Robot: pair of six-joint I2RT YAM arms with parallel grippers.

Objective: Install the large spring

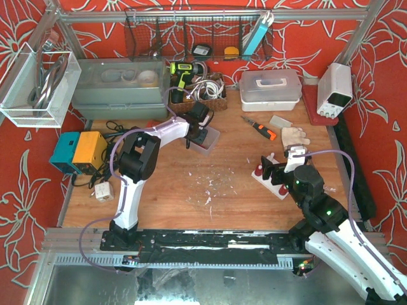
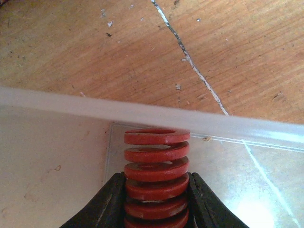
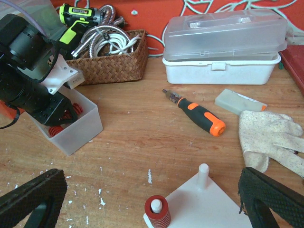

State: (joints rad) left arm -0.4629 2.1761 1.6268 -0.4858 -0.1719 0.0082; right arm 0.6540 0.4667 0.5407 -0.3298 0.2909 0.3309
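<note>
We see bright, even light in all 3 views, shadows soft & short. Left wrist: the red spring (image 2: 156, 164) betw. the left gripper (image 2: 156, 190) fingers is sharp; the bin (image 2: 71, 102) rim just ahead of the pincer blurs, pale glare on its floor to the right. Right wrist: right gripper (image 3: 152, 202) pads blur, tabletop (image 3: 142, 128) beyond is crisp. Top view sharp throughout.

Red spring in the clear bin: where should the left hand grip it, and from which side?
Grip the red spring across its outer coils, one finger on each flank, entering from above because the bin walls block the sides. The left hand sits this way now, leaving the open end ring clear for the bare peg.
</note>
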